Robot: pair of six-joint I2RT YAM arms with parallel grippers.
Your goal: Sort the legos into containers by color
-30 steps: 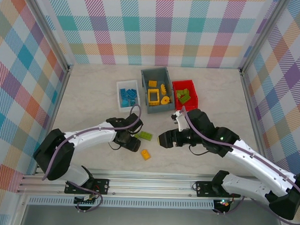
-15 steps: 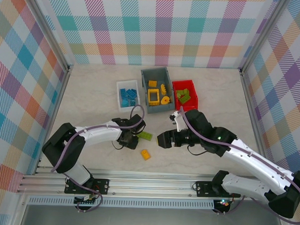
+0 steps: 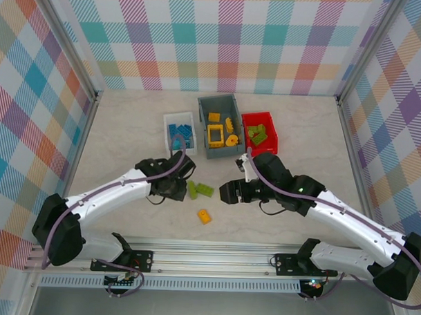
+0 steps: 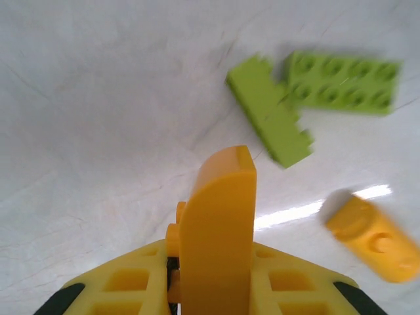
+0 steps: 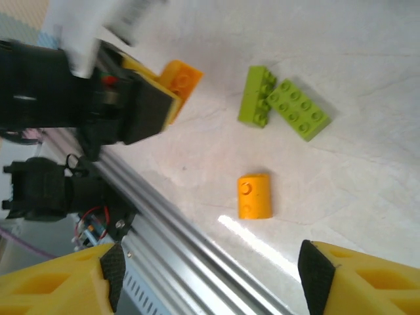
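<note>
Inside left pincer (image 4: 211, 275) — orange brick (image 4: 220, 197) clamped; green legos (image 4: 341, 84) beyond.

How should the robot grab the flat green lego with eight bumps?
Probably best to come straight down from above and pinch the flat green brick across its two long sides. It lies flat with its studs up, and those sides look free; the narrow green brick sits against one end only.

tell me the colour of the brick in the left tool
Yellow-orange; the brick shows best in the left wrist view.
</note>
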